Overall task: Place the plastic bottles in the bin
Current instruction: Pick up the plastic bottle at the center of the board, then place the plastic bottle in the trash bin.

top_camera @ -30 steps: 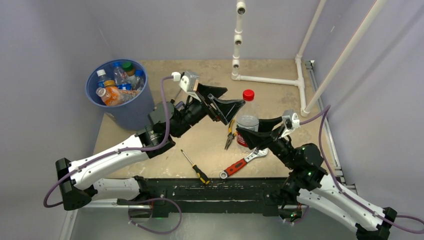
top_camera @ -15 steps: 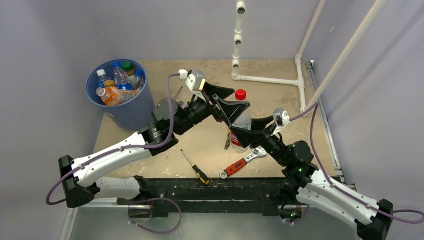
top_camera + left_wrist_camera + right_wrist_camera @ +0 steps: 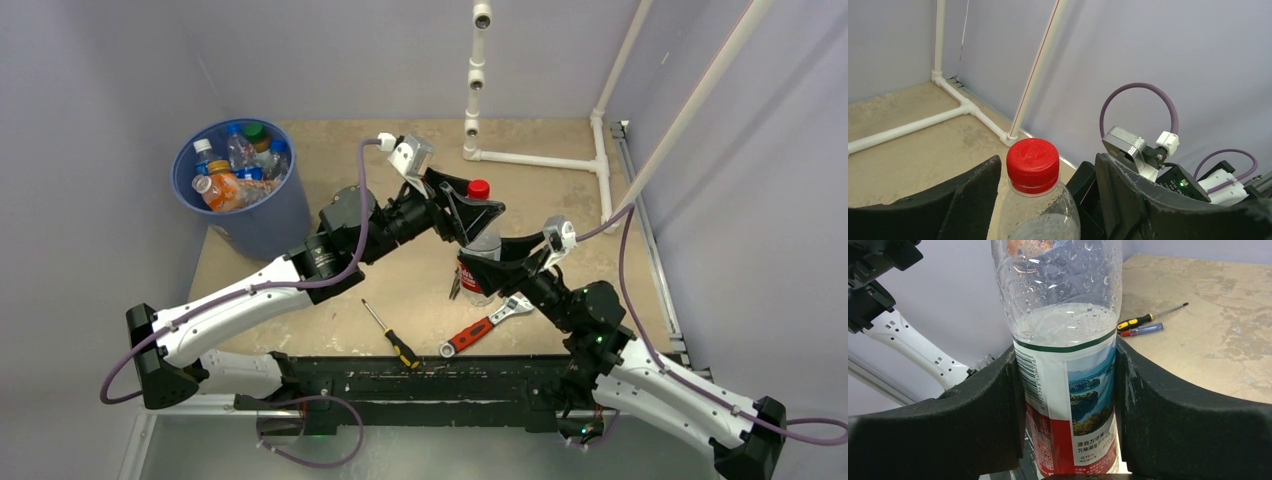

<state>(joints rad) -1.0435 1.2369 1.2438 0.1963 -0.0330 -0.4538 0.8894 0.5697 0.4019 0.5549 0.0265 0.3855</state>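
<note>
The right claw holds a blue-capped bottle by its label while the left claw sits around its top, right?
Nearly. The cap is red, not blue, as the left wrist view shows. The right claw does hold the bottle by its label, with the left claw around its top.

Upright red-capped bottle (image 3: pixel 487 243) in right claw (image 3: pixel 484 272), left claw (image 3: pixel 481 216) around its neck

A red cap (image 3: pixel 1032 160) is seen on the clear bottle (image 3: pixel 1063 300), its label (image 3: pixel 1068 405) printed white and red with a landscape. The bin (image 3: pixel 262 225) is coloured blue.
</note>
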